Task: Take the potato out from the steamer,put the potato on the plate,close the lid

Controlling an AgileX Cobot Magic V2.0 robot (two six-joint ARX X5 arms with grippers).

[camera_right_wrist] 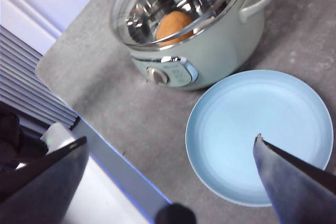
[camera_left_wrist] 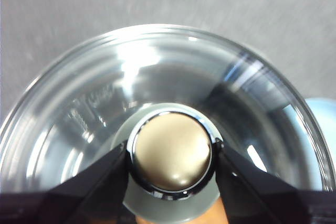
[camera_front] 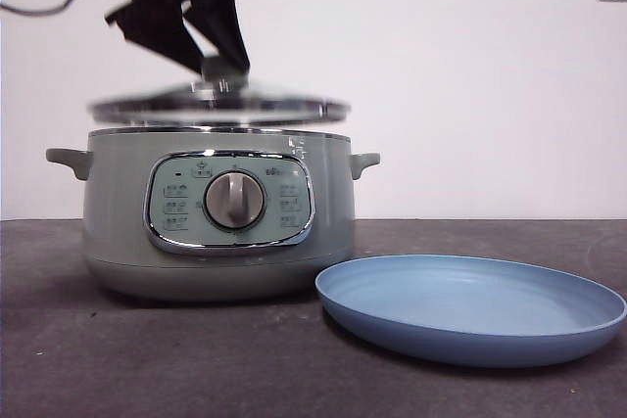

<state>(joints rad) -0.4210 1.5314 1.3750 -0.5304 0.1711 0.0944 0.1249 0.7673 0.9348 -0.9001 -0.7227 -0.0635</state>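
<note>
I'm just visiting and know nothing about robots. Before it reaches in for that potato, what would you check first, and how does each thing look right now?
1. Left gripper has a firm hold on the lid's knob: ok, its jaws press both sides.
2. Lid lifted off the steamer: ok, a gap shows under its rim.
3. Lid out of the way of the opening: not ok, it hangs directly above the steamer.
4. Potato in the steamer: ok, visible through the glass.
5. Plate free to receive it: ok, nothing lies on it, beside the steamer.
6. Right gripper ready to grasp: ok, open, above the plate's near side.
</note>
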